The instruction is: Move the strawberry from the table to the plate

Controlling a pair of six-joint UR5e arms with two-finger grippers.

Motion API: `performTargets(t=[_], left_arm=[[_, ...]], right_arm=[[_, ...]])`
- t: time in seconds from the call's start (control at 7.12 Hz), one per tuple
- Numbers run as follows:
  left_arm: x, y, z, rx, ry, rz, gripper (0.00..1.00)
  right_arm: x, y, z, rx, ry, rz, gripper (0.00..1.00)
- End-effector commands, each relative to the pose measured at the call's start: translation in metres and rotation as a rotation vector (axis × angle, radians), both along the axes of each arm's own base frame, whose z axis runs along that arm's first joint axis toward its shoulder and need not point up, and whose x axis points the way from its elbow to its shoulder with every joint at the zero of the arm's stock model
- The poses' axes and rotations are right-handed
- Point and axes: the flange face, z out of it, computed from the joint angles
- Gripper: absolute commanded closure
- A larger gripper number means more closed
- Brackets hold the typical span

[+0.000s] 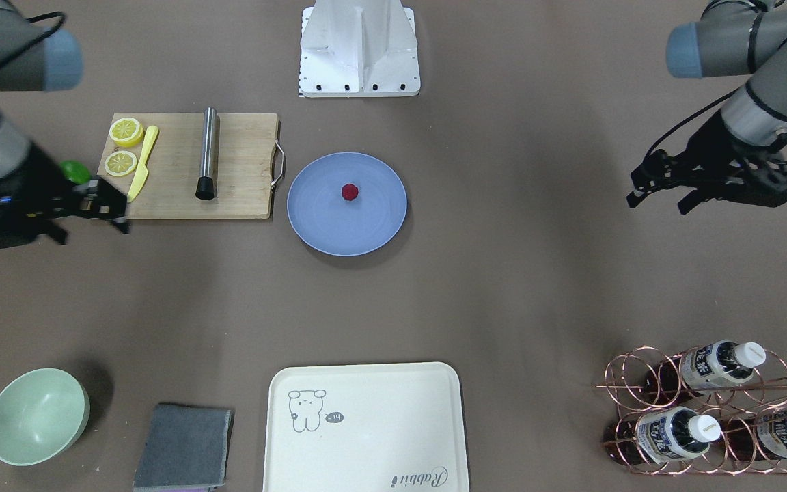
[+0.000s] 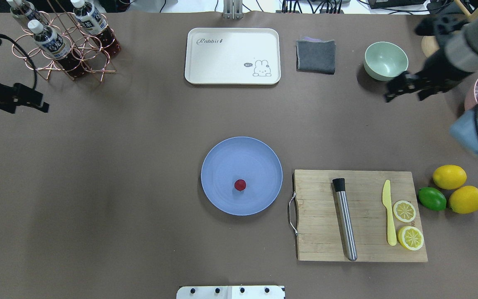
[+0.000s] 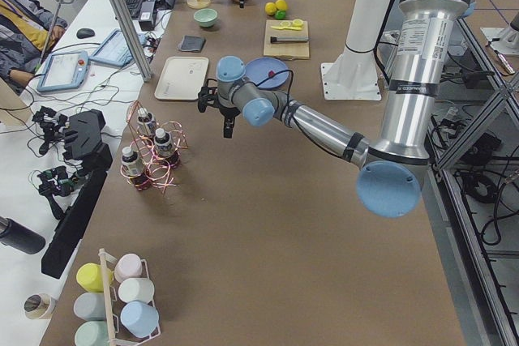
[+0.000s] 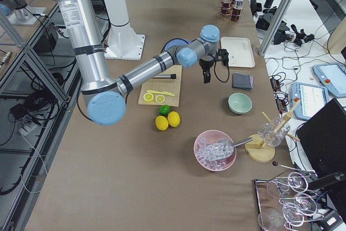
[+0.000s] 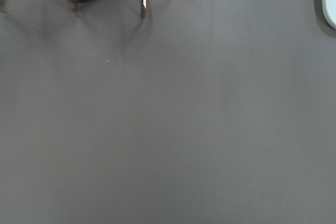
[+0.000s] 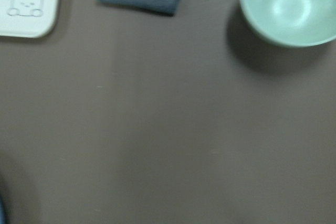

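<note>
The small dark red strawberry [image 1: 349,192] [image 2: 240,185] rests inside the round blue-grey plate [image 1: 311,225] [image 2: 222,153], near its middle, on the brown-grey table [image 2: 139,166]. My left gripper [image 1: 656,205] hovers far off over bare table beside the bottle rack; its fingers are apart and hold nothing. Over bare table in front of the mint bowl, my right gripper [image 2: 404,99] [image 1: 95,234] is also open and empty. Neither wrist view shows any fingers, only the table and some of the things on it.
A wooden cutting board [image 2: 363,249] right of the plate carries a steel muddler [image 2: 345,224], a yellow knife [image 2: 389,216] and two lemon slices. Two lemons and a lime [image 2: 432,198] lie beyond it. At the far edge are a cream tray [image 2: 232,56], a grey cloth [image 2: 315,56], a mint bowl [image 2: 385,60] and a copper bottle rack [image 2: 62,50].
</note>
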Motion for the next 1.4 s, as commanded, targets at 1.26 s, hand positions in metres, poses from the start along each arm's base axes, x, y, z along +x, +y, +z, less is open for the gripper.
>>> performTargets(t=[1.26], left_arm=[[-0.155,0.04,0.113,0.026,-0.163,0.154,0.03]], right_arm=[[0.24,0.022,0.196,0.073,0.123,-0.153,0.0]])
